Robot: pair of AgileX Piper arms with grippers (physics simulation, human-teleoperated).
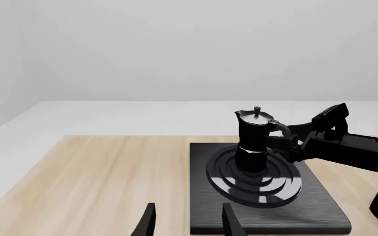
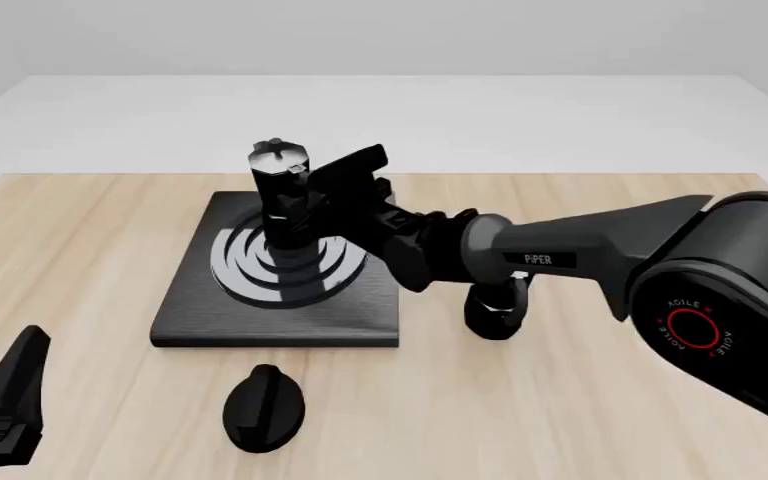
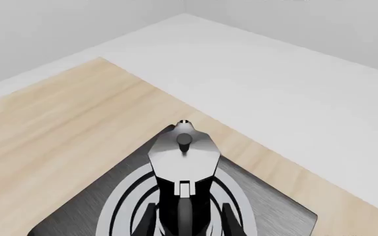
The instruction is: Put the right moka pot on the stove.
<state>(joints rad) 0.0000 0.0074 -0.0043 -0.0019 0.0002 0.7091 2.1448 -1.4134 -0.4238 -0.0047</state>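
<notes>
Front view: the right moka pot (image 2: 281, 205) is standing upright on the silvery rings of the stove (image 2: 184, 315), near the ring centre. The right gripper (image 2: 337, 205) is being held against the pot's handle side. In the right wrist view the two fingers (image 3: 151, 219) are lying on either side of the curved handle (image 3: 185, 211); actual contact cannot be told from these frames, so whether the jaws are clenched or released is left undecided. The left gripper (image 1: 185, 221) is being kept well apart from the pot, near the stove's close edge, with its jaws spread and nothing between them. A small black oval knob (image 2: 264, 405) is lying on the wooden table (image 2: 558, 400), in front of the stove. A second dark object (image 2: 498, 310) is showing beneath the right arm, too hidden to be named.

Risk, as judged: the pot is tall and narrow-waisted, so a sideways withdrawal with a finger hooked behind the handle is likely to tip or drag it off the rings. An incomplete opening before retreat would cause the same fault.
</notes>
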